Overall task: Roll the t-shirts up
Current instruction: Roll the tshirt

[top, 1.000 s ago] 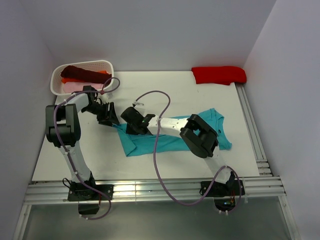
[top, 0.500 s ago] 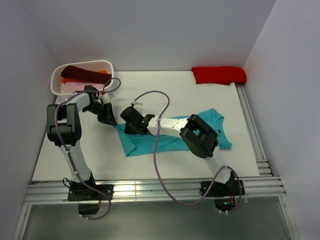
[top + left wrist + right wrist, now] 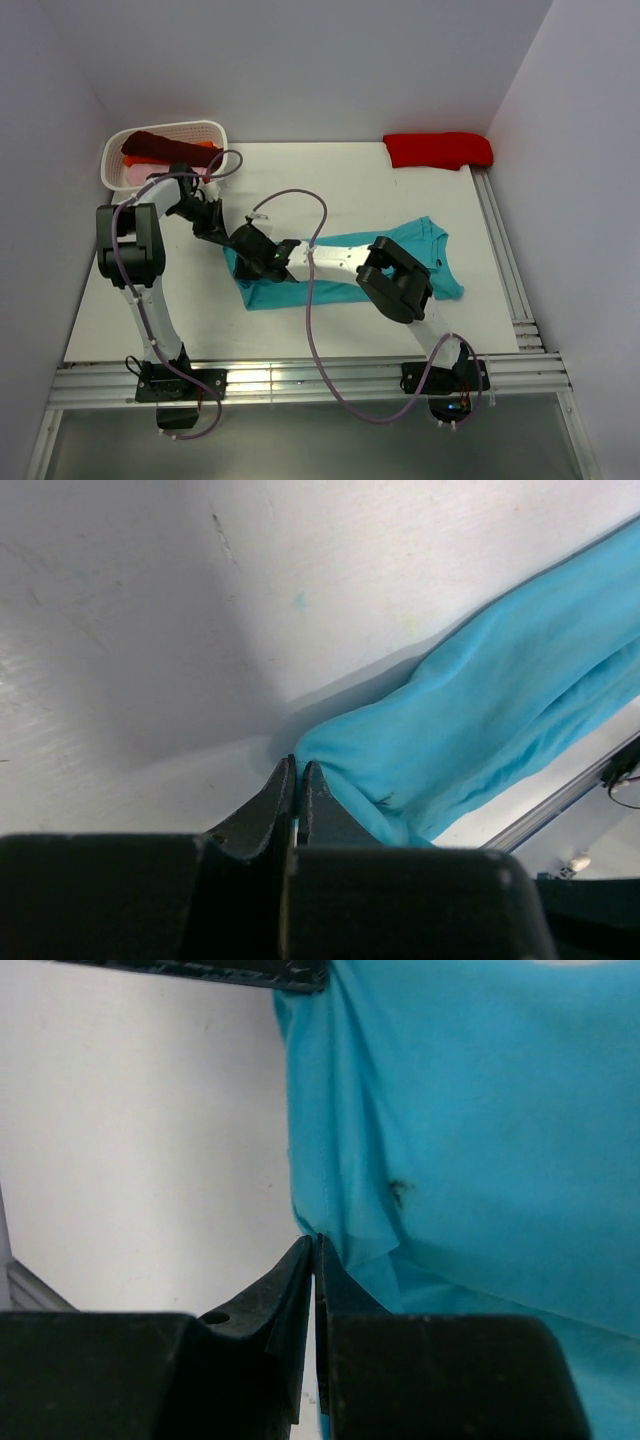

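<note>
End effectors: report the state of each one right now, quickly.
Left end effector: closed, pinching the edge of the teal t-shirt.
Right end effector: closed, pinching a fold of the same teal t-shirt.

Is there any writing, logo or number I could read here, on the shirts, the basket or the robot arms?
None: no readable text in any view.
The teal t-shirt, red t-shirt, white basket, left arm and right arm show no print or label.
The dark speck on the teal cloth is a mark, not lettering.
</note>
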{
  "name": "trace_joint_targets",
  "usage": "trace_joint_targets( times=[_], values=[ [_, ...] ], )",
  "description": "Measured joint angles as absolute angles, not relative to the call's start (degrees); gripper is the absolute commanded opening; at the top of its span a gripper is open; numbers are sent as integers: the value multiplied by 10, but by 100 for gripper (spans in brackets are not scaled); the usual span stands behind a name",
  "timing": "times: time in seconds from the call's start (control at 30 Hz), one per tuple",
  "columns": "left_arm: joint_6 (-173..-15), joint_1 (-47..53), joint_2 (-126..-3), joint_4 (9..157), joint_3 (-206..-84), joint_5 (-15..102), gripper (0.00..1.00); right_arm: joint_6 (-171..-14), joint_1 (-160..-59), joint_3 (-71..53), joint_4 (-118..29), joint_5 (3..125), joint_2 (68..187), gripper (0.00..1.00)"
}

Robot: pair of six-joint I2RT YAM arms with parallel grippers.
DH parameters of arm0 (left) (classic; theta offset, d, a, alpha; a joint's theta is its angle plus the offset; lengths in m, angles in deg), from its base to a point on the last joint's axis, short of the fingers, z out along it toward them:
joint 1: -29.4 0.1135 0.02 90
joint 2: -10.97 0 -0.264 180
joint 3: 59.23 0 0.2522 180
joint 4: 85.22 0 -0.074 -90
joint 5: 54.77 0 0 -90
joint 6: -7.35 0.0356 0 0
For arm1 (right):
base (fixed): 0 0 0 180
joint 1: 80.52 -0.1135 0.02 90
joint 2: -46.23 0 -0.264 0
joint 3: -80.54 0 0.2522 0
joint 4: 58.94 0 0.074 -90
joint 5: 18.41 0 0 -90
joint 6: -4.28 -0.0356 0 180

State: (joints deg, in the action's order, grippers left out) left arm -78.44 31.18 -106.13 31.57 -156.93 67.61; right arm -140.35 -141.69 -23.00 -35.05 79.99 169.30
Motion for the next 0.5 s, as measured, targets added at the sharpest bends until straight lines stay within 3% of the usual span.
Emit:
trace_joint_targets(
  times=[0.13,0.17,0.33,0.5],
  values=[
    [-772,312,-1077,305,-1581,662,0,-1403,-1422,-242,-352,789,1696,19],
    [-770,312,-1080,304,-1583,659,0,-1403,-1423,-246,-353,786,1696,26],
    [-758,312,-1089,301,-1584,646,0,-1403,-1428,-255,-357,784,1696,41],
    [-748,311,-1089,294,-1588,639,0,-1402,-1430,-254,-346,795,1690,41]
  ],
)
